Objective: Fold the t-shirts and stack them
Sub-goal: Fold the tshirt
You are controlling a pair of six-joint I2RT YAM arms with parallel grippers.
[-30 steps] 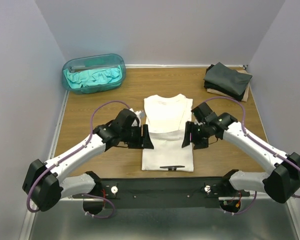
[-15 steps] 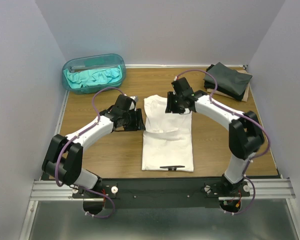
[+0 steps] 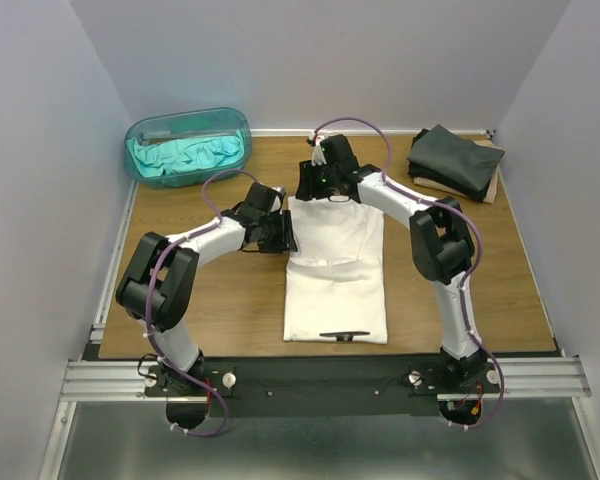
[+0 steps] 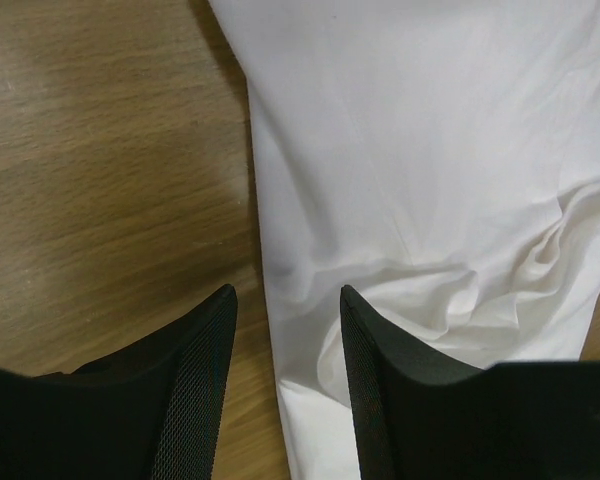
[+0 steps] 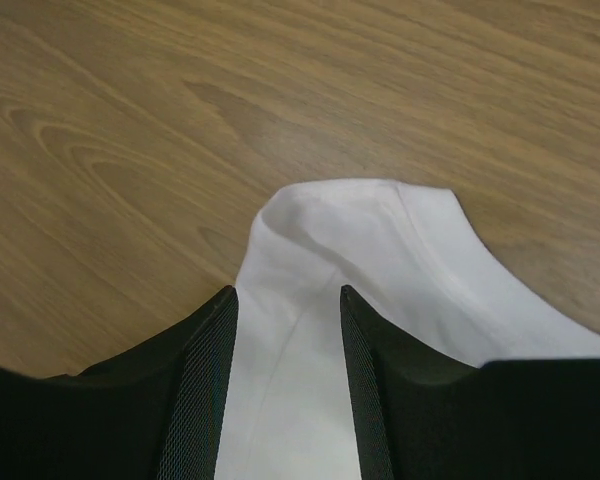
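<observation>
The left tool (image 3: 278,232) sits left of centre, down and right of the tub (image 3: 145,135) in the upper left, which holds a teal shirt (image 3: 185,155). Its jaws stand part open astride the left edge of the white shirt (image 3: 335,285), with nothing clamped between them. The left wrist view shows that edge running up through the gap. The shirt lies as a long narrow rectangle in the middle of the surface (image 3: 210,300), black print near its lower hem. The right tool (image 3: 315,185) is at the shirt's upper left corner. Its jaws are also part open, and the rounded corner lies between them, ungripped. Dark shirts (image 3: 455,160) sit stacked in the upper right.
</observation>
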